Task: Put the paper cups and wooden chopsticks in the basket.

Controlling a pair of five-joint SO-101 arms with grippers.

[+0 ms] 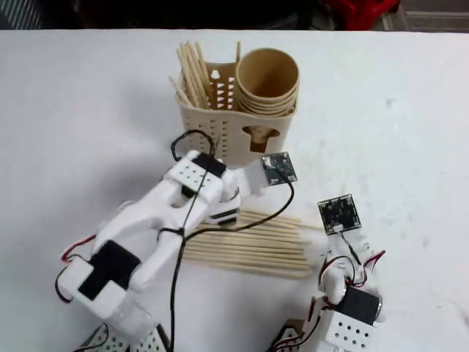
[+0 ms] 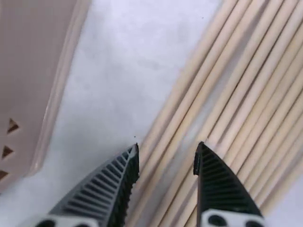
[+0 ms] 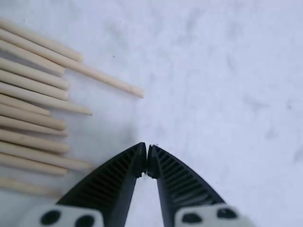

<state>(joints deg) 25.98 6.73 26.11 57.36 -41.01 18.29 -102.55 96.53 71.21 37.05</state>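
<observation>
At the far centre of the table [image 1: 73,110], the basket [image 1: 220,143] stands upright. It has two compartments. The cups [image 1: 267,77] occupy the right compartment, nested one inside another, mouths up. The upright chopsticks [image 1: 192,70] occupy the left compartment; they lean slightly and project above the rim.

In front of the basket, the loose chopsticks [image 1: 253,246] lie flat on the table in a rough row. They run parallel to one another, most of them touching along their lengths. The row lies between the two arms, near the basket but apart from it.

Left arm: it reaches from the near edge of the table across the row towards the basket. The left end effector [image 2: 166,151] is open to a moderate gap and points down at the row. Its tips stand over the side of the row nearest the basket, with a few sticks running through the gap between them. Whether the tips touch the sticks cannot be told. The basket wall is near, with bare table between it and the row.

Right arm: it sits at the near right of the table, beside the stick ends. The right end effector [image 3: 146,150] is closed, tips almost meeting, with nothing held. It points down at bare table just beside the stick ends. One stick projects further than the rest.
</observation>
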